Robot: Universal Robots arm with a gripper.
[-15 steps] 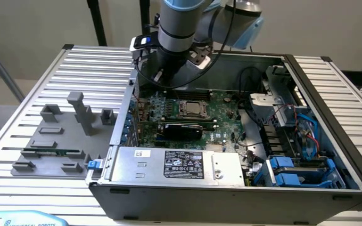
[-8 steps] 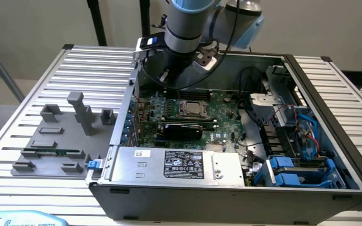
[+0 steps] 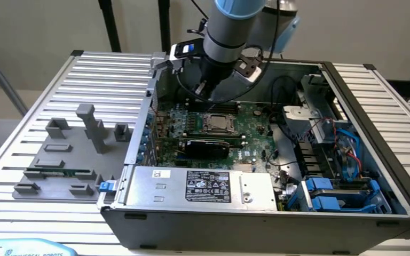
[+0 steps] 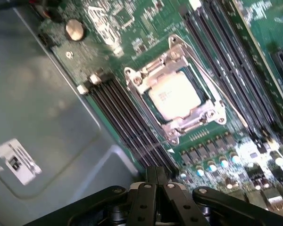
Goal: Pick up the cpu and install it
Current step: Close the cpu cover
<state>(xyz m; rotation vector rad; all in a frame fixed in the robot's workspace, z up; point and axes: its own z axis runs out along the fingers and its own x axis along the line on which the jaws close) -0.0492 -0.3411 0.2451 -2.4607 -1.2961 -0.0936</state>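
cpu (image 4: 177, 96) is sitting in the socket (image 4: 134, 79) on the board (image 4: 132, 28), gripper (image 4: 155, 173) pinched shut, empty, hovering nearby. Risk imo: if it's seated slightly crooked, any push could bend pins.

Arm (image 3: 228, 32) angled steeply down, tool (image 4: 156, 172) at its low end w/ fingers pressed together.

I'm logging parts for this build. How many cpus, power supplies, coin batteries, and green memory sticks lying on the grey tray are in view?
cpu: 1
power supply: 1
coin battery: 1
green memory stick on the grey tray: 1
Total: 4
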